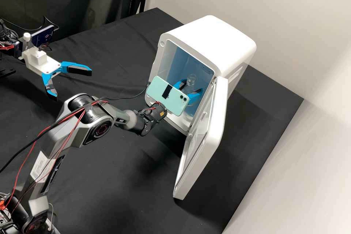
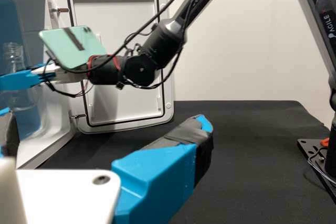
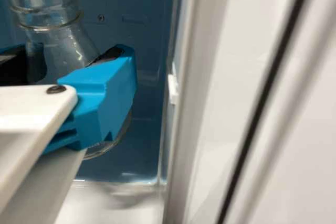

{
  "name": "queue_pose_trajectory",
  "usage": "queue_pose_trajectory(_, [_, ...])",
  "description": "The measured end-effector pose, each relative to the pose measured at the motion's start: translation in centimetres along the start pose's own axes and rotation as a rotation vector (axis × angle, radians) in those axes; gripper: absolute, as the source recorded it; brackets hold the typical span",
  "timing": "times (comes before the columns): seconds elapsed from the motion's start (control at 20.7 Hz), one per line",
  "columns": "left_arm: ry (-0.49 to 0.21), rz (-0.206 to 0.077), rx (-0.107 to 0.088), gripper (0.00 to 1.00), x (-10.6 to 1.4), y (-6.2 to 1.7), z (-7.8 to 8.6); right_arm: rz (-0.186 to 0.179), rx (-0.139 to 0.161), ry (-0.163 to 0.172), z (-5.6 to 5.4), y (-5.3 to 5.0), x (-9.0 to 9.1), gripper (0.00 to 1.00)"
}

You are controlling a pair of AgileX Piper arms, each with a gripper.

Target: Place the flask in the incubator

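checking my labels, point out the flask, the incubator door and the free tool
flask [image 3: 52, 35], right wrist view, glass shoulder below the neck
incubator door [image 2: 121, 9], left wrist view, inner panel
left tool [image 1: 71, 82], high view, midway between its open fingertips

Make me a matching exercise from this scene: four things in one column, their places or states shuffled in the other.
Things:
1. flask
2. incubator door
3. left hand
4. right hand

States:
A. open and empty, above the bench
B. swung wide on its hinge
C. clear glass, inside the incubator
D. shut on the flask

Pairs: 1-C, 2-B, 3-A, 4-D
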State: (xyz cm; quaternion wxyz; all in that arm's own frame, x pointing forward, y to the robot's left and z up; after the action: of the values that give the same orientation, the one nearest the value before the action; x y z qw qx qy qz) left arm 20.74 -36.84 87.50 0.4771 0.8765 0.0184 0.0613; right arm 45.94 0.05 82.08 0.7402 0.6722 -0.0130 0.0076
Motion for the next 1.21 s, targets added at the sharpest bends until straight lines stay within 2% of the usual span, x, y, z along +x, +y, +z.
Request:
queue_pose_trajectory(0.1, [0.000, 0.000, 0.000, 1.00, 0.0, 0.00, 0.0, -0.017, -0.012, -0.015, 0.1, -0.3, 0.7, 0.00])
queue_pose_trajectory(0.24, [0.002, 0.000, 0.000, 1.00, 0.0, 0.01, 0.0, -0.029, -0.020, -0.019, 0.1, -0.7, 1.9, 0.00])
queue_pose_trajectory(0.39, [0.002, 0.000, 0.000, 1.00, 0.0, 0.01, 0.0, -0.044, -0.042, -0.032, 0.4, -1.0, 3.1, 0.00])
queue_pose_trajectory(0.48, [0.004, 0.001, 0.000, 1.00, 0.0, 0.02, -0.1, -0.053, -0.042, -0.040, 0.5, -1.1, 3.7, 0.00])
queue_pose_trajectory(0.82, [0.006, 0.001, 0.000, 1.00, 0.0, 0.03, -0.1, -0.057, -0.044, -0.044, 0.6, -1.1, 4.7, 0.00])
queue_pose_trajectory(1.06, [0.006, 0.001, 0.000, 1.00, 0.0, 0.03, -0.1, -0.048, -0.045, -0.038, 0.1, -0.6, 5.1, 0.00])
queue_pose_trajectory(1.21, [0.006, 0.001, 0.000, 1.00, 0.0, 0.03, -0.1, -0.044, -0.045, -0.035, 0.2, -0.6, 5.5, 0.00])
